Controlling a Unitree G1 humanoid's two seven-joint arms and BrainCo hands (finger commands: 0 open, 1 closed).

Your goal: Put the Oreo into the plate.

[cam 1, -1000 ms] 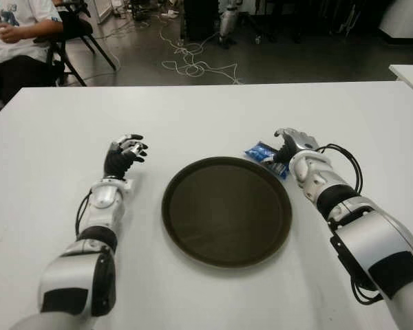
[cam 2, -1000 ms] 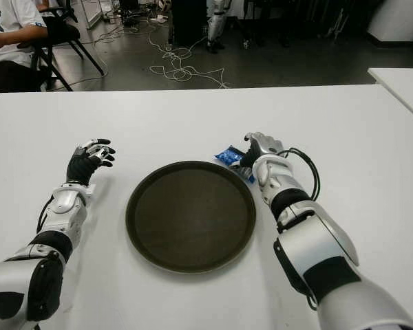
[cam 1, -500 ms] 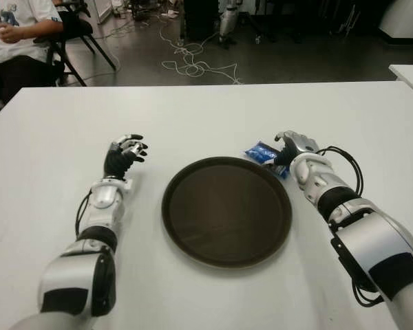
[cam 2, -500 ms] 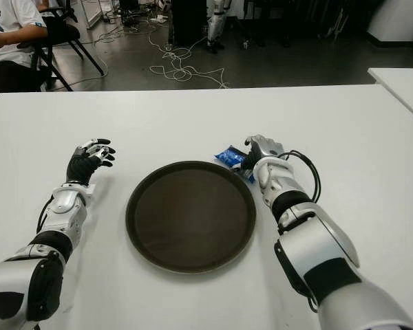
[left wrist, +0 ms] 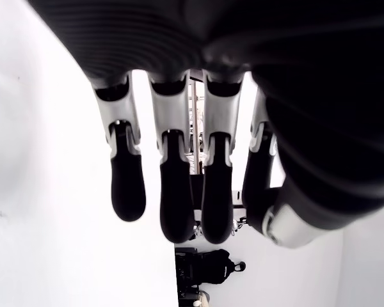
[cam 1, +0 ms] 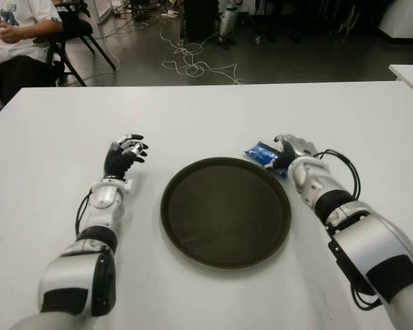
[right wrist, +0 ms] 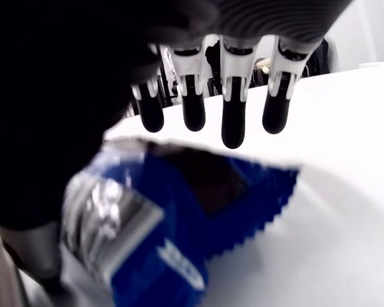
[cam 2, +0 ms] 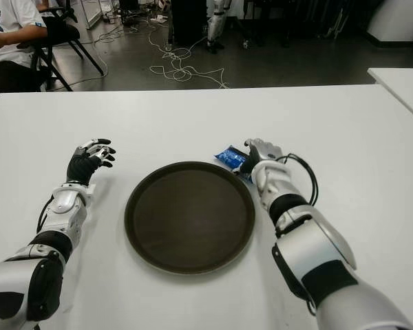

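White tabletop (cam 1: 213,117) carries our round dark plate (cam 1: 225,210), and just off its far right rim lies the blue Oreo packet (cam 1: 263,152), light and crinkly, under our right hand (cam 1: 289,147), fingers extended, not yet closed; best pinched mid-pack; left hand (cam 1: 124,152) idles empty, loosely open.

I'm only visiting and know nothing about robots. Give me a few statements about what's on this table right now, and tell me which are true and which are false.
1. The plate is empty. True.
2. The Oreo packet lies in the plate. False: it lies on the table just beyond the plate's rim.
3. The right hand is at the Oreo packet. True.
4. The left hand holds the packet. False: it holds nothing, left of the plate.
5. The packet is red. False: it is blue.
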